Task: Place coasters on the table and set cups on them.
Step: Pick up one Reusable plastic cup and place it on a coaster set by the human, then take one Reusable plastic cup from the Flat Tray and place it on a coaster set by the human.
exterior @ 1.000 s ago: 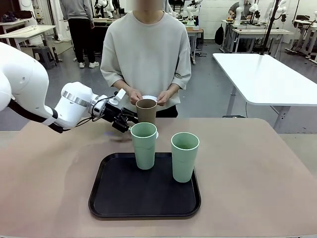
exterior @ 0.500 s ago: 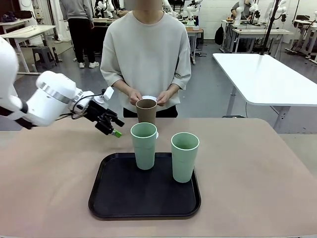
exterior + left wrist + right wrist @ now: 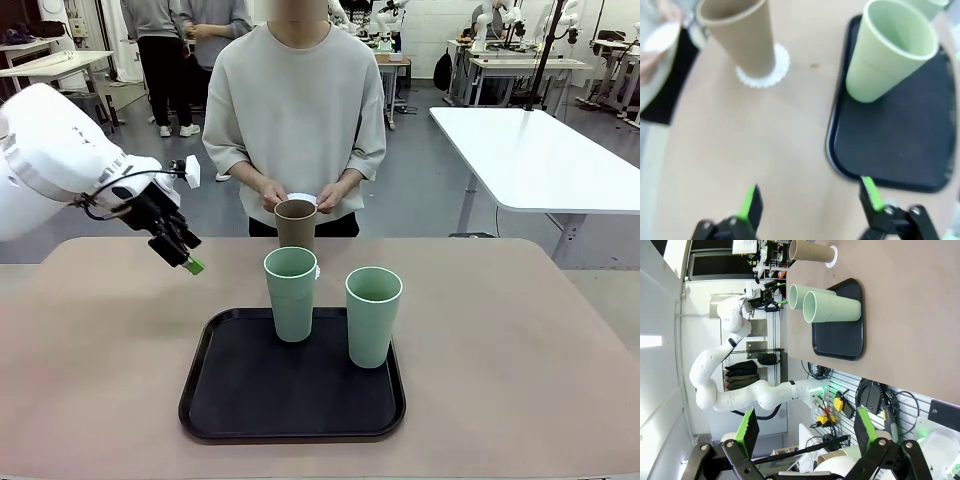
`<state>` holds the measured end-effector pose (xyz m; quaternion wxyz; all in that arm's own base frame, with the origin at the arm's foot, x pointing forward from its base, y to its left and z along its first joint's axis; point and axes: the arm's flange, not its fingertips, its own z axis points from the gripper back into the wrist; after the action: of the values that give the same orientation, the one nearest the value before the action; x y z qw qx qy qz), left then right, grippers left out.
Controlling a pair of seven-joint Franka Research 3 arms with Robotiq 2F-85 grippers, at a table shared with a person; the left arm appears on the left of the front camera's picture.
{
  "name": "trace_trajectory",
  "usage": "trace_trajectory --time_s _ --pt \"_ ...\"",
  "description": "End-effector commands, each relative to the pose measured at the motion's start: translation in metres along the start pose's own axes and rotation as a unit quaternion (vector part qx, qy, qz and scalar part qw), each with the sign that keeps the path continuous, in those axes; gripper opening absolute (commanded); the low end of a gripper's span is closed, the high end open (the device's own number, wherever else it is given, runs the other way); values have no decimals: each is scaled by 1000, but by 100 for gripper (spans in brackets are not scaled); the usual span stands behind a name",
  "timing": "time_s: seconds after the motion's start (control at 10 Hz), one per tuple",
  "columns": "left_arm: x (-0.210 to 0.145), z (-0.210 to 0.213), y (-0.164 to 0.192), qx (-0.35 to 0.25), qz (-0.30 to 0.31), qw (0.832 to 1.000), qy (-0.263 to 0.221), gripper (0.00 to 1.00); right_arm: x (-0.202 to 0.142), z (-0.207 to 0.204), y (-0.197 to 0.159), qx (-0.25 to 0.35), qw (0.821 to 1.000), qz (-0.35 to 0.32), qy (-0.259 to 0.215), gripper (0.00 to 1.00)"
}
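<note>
L gripper (image 3: 188, 258) has backed off left & up from the brown cup (image 3: 295, 222), which sits on a coaster (image 3: 765, 70) on the table (image 3: 520, 340) behind the tray (image 3: 230, 400). Risk: grabbing the near green cup (image 3: 290, 293), a finger may clip the brown one just behind & tip it. L arm (image 3: 60, 160) hangs over table's left, jaws wide, empty, angled down; R gripper (image 3: 802, 432) open too.

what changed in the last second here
The left gripper drew back from beside the brown cup toward the robot's left and rose, open and empty throughout. Nothing was gripped or released. Unchanged: the brown cup on its coaster, the left green cup and right green cup on the tray, and the person's hands holding a white disc.
</note>
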<state>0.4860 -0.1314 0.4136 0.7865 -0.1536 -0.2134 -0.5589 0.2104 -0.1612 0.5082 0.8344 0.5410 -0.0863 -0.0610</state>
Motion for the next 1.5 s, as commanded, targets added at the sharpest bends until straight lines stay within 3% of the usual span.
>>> trace_trajectory --time_s 0.0,0.2,0.5,0.7,0.8,0.9,1.4 --pt "11 27 -20 33 53 996 59 100 1 0 1 12 1000 2 -3 100" --pt "6 48 -31 13 113 987 114 100 1 0 1 12 1000 2 -3 100" --pt "-16 65 -57 -34 171 982 71 100 1 0 1 12 1000 2 -3 100" --pt "-49 70 -72 -1 245 967 72 100 1 0 1 12 1000 2 -3 100" --pt "-55 69 -75 29 237 969 57 100 1 0 1 12 1000 2 -3 100" --pt "-37 69 -58 -28 210 974 85 100 1 0 1 12 1000 2 -3 100" --pt "-37 69 -58 -28 210 974 85 100 1 0 1 12 1000 2 -3 100"
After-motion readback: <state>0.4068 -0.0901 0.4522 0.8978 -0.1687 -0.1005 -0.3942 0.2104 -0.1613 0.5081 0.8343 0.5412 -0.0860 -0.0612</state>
